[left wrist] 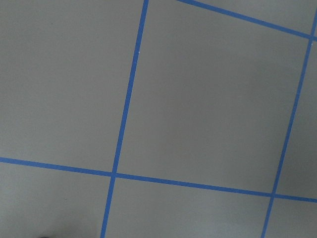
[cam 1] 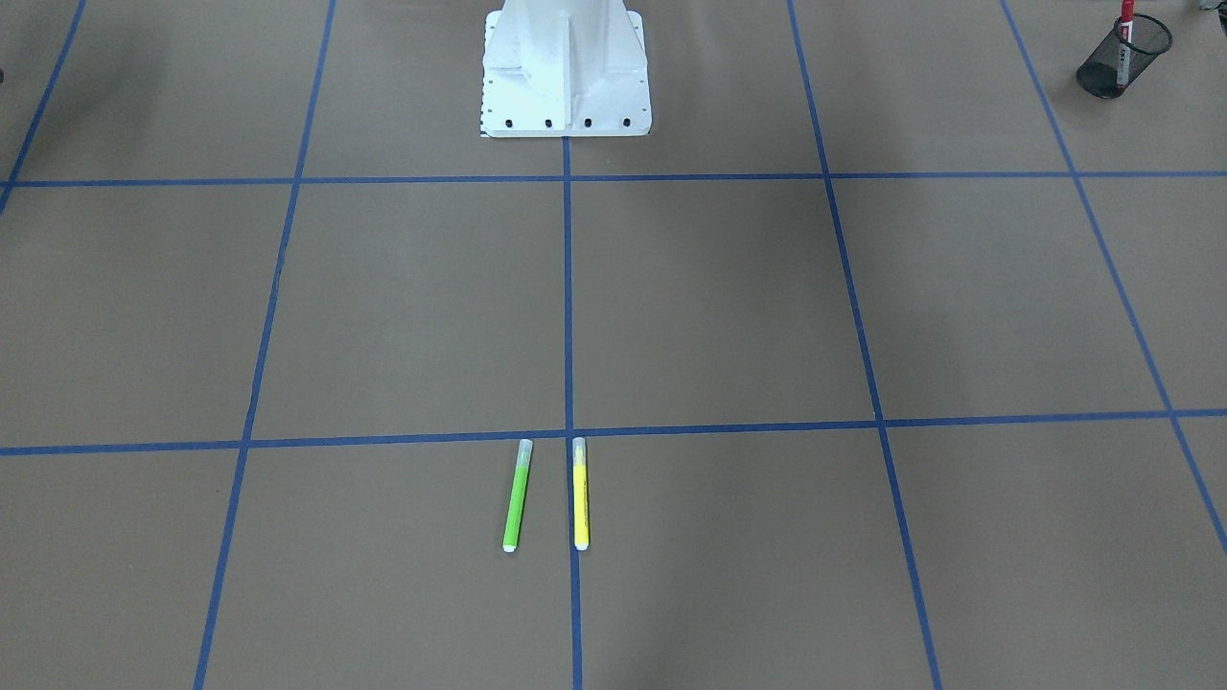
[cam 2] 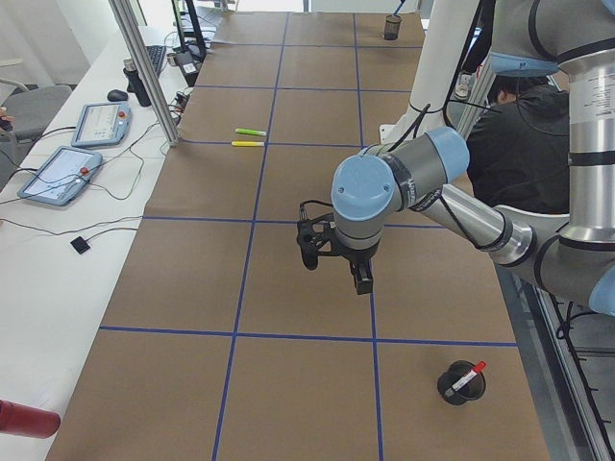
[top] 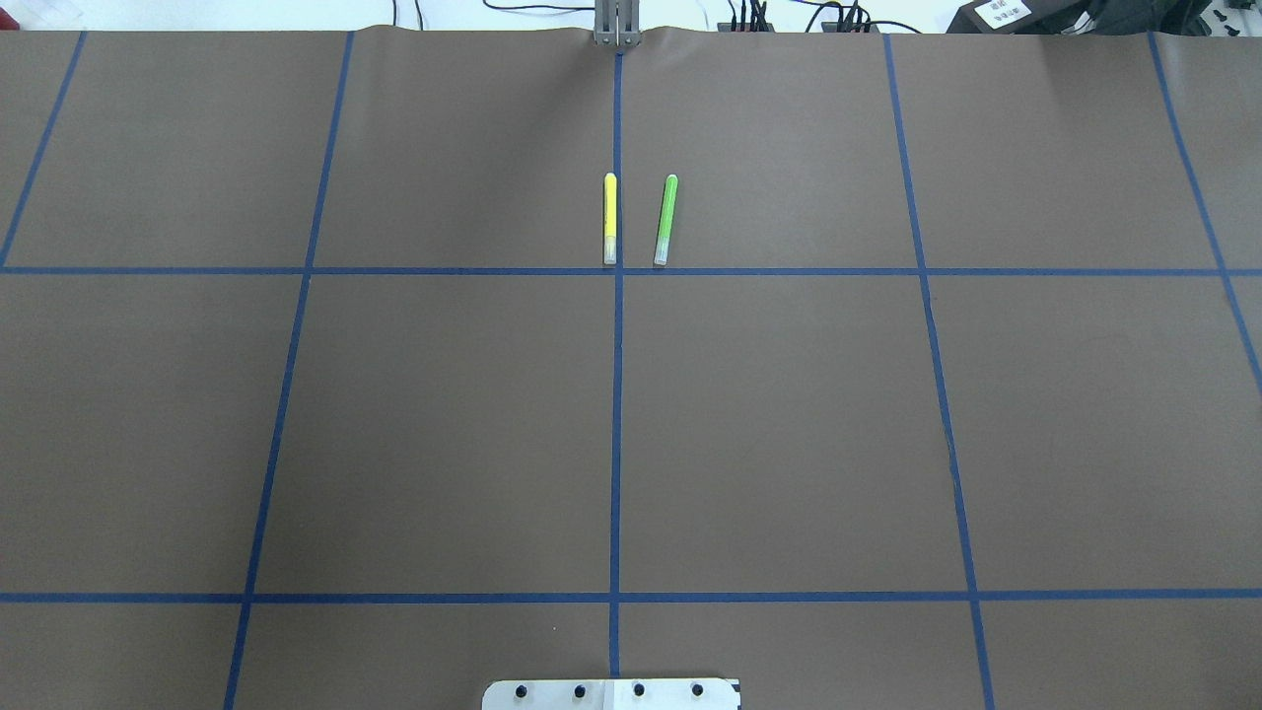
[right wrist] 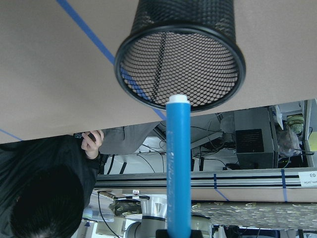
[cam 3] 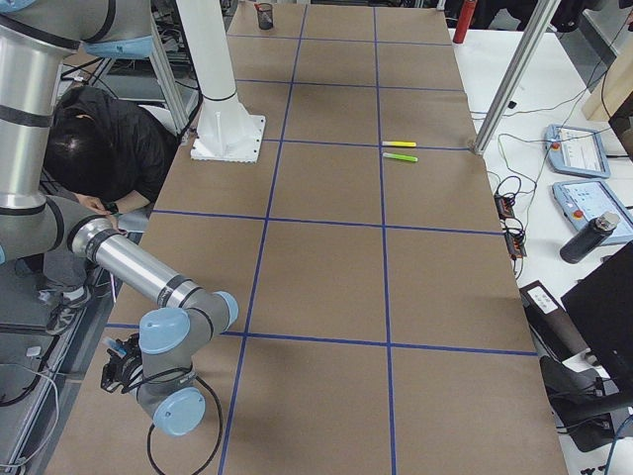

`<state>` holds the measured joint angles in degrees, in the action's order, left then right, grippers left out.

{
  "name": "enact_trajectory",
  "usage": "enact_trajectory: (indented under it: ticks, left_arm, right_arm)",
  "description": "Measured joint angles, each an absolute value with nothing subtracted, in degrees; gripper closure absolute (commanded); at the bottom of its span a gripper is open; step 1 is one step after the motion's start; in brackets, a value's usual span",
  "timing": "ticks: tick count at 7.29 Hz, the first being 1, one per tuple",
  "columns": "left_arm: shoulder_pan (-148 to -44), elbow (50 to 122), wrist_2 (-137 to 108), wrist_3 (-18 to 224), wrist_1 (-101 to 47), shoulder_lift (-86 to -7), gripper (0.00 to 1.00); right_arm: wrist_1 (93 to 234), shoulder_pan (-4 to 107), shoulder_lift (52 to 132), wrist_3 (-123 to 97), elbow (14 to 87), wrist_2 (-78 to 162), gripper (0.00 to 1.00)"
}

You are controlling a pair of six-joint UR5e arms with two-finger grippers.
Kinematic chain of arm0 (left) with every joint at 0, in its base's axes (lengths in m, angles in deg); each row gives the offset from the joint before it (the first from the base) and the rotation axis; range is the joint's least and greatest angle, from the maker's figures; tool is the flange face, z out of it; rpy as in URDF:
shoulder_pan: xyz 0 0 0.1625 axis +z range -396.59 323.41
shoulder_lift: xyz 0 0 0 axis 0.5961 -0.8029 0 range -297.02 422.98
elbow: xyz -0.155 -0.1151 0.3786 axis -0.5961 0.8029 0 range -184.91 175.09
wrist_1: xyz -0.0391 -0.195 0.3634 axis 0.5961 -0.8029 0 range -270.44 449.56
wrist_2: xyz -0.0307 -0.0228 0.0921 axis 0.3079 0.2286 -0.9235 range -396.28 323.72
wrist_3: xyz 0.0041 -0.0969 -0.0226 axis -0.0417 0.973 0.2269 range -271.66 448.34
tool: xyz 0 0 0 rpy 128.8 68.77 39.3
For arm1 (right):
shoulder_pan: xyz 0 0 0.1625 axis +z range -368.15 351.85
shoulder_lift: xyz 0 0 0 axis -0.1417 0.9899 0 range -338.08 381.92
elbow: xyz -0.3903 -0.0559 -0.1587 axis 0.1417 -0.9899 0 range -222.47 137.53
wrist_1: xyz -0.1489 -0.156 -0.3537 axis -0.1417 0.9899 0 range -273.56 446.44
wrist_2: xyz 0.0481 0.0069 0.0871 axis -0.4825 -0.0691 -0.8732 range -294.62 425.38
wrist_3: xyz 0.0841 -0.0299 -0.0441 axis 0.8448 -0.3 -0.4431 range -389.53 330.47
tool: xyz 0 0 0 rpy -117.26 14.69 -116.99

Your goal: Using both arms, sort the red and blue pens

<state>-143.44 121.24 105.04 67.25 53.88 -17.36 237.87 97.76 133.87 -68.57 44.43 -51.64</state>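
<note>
While the right gripper (right wrist: 178,234) clasps the blue pen (right wrist: 178,163), tip near a mesh cup (right wrist: 183,12) at the table's right end, the red pen (cam 2: 470,375) stands in the left-end cup (cam 2: 452,392). The left gripper (cam 2: 336,269) is wide open. Judged next: centre the pen over the mouth, lower it, release.

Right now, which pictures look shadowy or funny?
Front-facing view: soft dark shadows band the table. Right wrist view: blue pen and mesh cup look sharp, but the scene is tipped, table on top. Left wrist view: even light, no glare.
</note>
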Motion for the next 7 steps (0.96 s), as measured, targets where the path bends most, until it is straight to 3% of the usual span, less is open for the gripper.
enact_trajectory:
  ticks: [5, 7]
  left_arm:
    - [-143.41, 121.49, 104.81, 67.23, 53.72, -17.48, 0.00]
    - [-143.35, 120.96, 103.43, 67.39, 53.36, -19.43, 0.00]
  right_arm:
    - [233.85, 97.76, 130.75, -65.57, 43.46, -51.53, 0.01]
    - [221.92, 97.75, 127.94, -57.78, 43.51, -51.47, 0.01]
